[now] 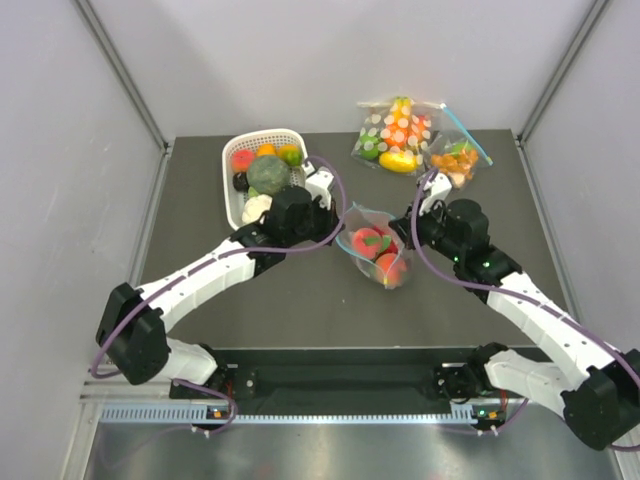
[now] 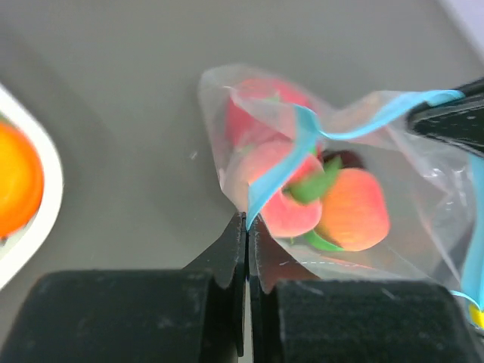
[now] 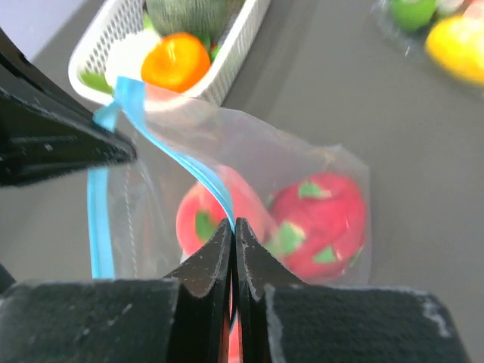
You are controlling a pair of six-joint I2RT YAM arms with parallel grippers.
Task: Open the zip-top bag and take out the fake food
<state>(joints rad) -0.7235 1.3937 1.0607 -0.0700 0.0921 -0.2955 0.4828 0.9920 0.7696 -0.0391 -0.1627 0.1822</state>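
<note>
Pinching zip-top bag (image 1: 378, 250) strip: L jaws, R jaws, opposite sides.

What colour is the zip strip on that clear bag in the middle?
The zip strip is teal-blue; right wrist view shows it best.

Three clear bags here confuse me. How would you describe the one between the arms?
On the dark table, look at the middle, where the left pincer and right pincer each pinch a blue zip strip. That is the zip-top bag, holding red and peach toy fruit; unlike the polka-dot bag behind, it is plain.
</note>
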